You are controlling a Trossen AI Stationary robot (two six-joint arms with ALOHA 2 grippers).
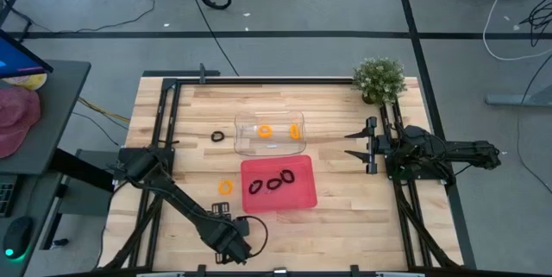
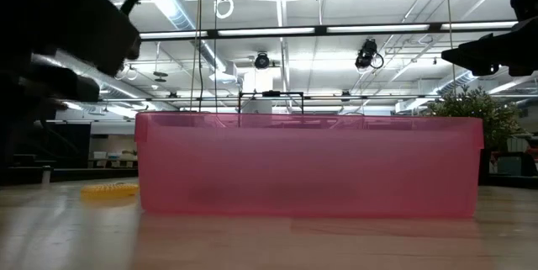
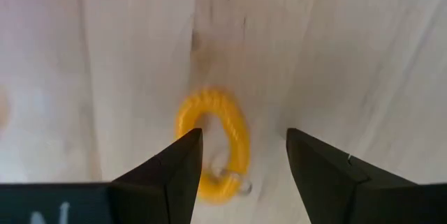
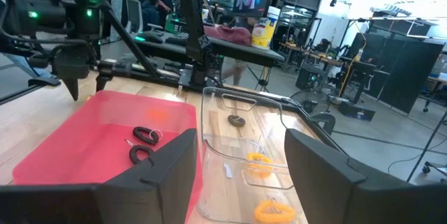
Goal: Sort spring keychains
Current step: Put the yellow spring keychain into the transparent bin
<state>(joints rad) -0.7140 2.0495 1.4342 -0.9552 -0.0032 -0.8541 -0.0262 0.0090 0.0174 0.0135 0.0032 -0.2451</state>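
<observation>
Leftmost, the left gripper [image 3: 237, 165] hangs over the table [image 1: 345, 217] with its fingers spread apart, holding nothing, above an orange keychain [image 1: 225, 187] lying beside the pink tray [image 1: 297, 198]. That tray holds black keychains [image 1: 276, 181]; another black keychain [image 1: 217, 136] lies beside the clear tray [image 1: 243, 143], which holds two orange keychains [image 1: 279, 130]. Rightmost, the right gripper [image 1: 355, 143] waits open and empty.

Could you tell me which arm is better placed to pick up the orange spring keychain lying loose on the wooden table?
Left. The open left gripper hangs directly over the loose orange coiled keychain, while the right gripper waits beyond the clear plastic tray.
</observation>
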